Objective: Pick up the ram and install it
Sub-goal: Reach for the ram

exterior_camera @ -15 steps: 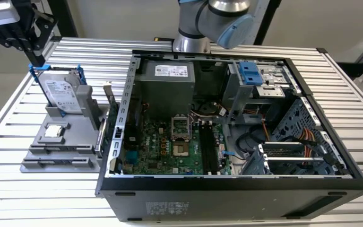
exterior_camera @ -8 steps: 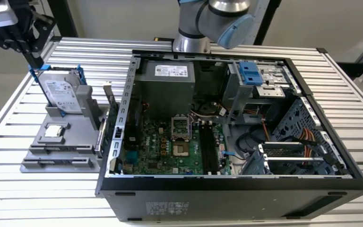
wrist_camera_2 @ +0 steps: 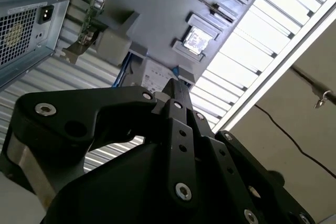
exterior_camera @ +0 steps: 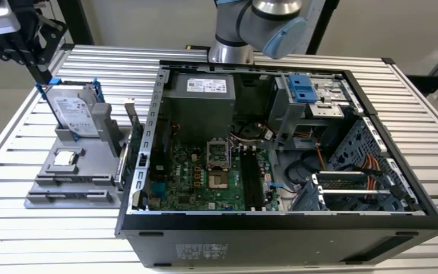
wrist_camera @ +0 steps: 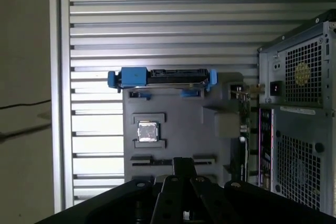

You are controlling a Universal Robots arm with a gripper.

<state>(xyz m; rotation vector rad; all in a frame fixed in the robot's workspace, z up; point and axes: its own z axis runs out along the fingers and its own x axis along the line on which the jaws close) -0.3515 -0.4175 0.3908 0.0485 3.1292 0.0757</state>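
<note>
A grey parts holder [exterior_camera: 97, 171] stands on the slatted table at the exterior view's left, beside the open computer case [exterior_camera: 280, 228]. A thin dark strip [wrist_camera: 202, 159] lies edge-up in one of the holder's narrow slots. It is about the ram's length, but I cannot tell if it is the ram. The motherboard's black memory slots [exterior_camera: 251, 177] lie inside the case. My gripper [exterior_camera: 40, 74] hangs high above the holder's middle. Its fingers are shut with nothing between them in both wrist views [wrist_camera_2: 176, 85] [wrist_camera: 181, 162].
On the holder stand a silver hard drive in a blue frame [exterior_camera: 74, 111], a square silver processor chip [wrist_camera: 147, 131] and a green card with a metal bracket [wrist_camera: 244, 121] close to the case's back wall. The table's edge [wrist_camera: 55, 103] runs just beyond the holder.
</note>
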